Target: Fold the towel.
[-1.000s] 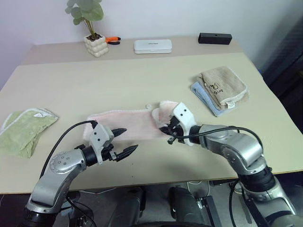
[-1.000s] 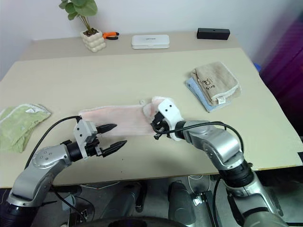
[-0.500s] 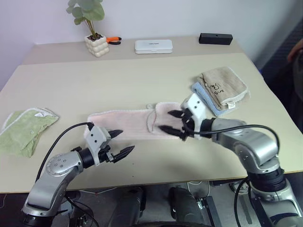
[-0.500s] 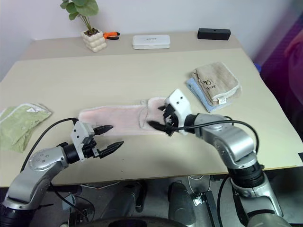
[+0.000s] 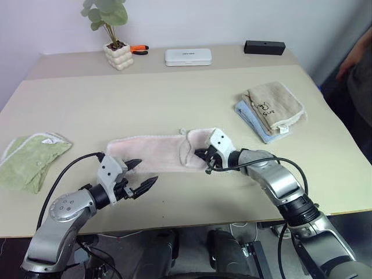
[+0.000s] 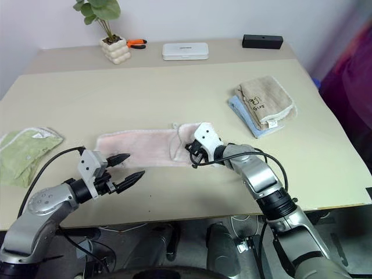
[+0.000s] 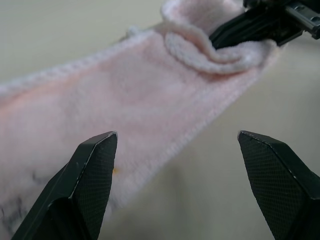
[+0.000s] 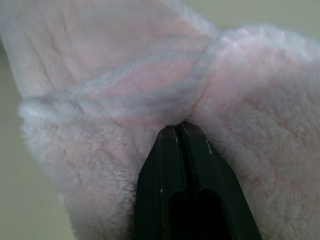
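The pink towel (image 5: pixel 157 152) is lying in a long strip across the near middle of the table (image 5: pixel 174 99), its right end doubled over into a small flap. The right gripper (image 5: pixel 204 158) is pressing in at that flap with its two black fingers squeezed tight together, and the wrist view is showing fluffy pile bunching around the tips (image 8: pixel 182 135), so it is pinching the towel's folded edge. The left gripper (image 5: pixel 139 178) is hovering just off the towel's near left corner, fingers spread wide and holding nothing. A green towel (image 5: pixel 29 160) is sitting at the far left edge, well apart. A tan towel (image 5: pixel 272 106) is resting on a blue cloth (image 5: pixel 251 119) over to the right.
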`<action>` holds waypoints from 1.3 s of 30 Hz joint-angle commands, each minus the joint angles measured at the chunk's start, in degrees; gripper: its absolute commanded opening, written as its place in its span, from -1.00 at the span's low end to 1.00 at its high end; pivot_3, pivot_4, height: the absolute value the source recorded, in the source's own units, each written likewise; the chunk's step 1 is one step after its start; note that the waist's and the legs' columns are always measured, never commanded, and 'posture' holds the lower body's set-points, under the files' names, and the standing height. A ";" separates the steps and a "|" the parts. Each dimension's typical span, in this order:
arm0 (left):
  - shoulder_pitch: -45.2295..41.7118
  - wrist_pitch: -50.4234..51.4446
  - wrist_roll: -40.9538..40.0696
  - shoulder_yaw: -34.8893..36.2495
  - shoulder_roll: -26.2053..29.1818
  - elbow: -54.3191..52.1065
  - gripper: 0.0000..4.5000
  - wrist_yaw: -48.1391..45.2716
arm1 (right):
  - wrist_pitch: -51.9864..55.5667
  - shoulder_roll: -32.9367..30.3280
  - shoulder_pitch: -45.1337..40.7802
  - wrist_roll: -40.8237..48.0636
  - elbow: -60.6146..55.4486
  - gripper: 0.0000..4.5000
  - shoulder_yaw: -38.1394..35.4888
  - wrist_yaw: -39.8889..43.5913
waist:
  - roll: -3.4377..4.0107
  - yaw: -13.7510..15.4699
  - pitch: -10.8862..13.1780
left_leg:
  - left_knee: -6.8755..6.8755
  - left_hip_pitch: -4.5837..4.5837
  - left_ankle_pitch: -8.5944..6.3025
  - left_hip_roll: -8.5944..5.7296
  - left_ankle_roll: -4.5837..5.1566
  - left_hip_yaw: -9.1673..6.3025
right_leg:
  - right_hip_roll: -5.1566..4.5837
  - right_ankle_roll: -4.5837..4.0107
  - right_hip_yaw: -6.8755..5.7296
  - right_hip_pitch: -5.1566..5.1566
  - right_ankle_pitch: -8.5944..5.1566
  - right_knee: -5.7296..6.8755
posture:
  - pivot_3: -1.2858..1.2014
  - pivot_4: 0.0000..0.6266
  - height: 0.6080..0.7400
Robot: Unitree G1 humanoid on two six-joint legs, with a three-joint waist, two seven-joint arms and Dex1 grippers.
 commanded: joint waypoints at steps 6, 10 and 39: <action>11.21 9.40 -16.59 11.52 -8.11 -12.19 0.75 10.64 | -6.27 -3.51 -4.07 2.68 -6.20 -0.42 -8.17 7.83 | -0.01 0.02 0.03 | 0.01 -0.01 -0.01 0.04 0.00 0.00 | 0.04 -0.03 0.03 -0.01 0.01 -0.02 | 0.03 -0.52 1.00; 15.80 13.68 -29.02 16.19 -13.40 -14.35 1.00 18.47 | -10.31 -6.36 -5.70 3.31 -8.48 0.49 -7.71 14.17 | -0.04 -0.01 0.03 | 0.01 -0.02 -0.02 0.07 0.00 0.00 | 0.05 -0.02 0.00 0.03 0.00 -0.06 | 0.03 -0.52 1.00; -8.57 12.56 -58.30 19.99 -17.56 3.40 -0.99 57.06 | -13.03 -1.30 -4.72 0.36 -12.32 1.00 -5.94 14.34 | -0.13 1.24 -0.04 | 0.10 0.04 -0.01 0.12 -0.01 0.07 | 0.13 -0.08 0.05 0.10 0.11 -0.12 | 0.03 -0.52 1.00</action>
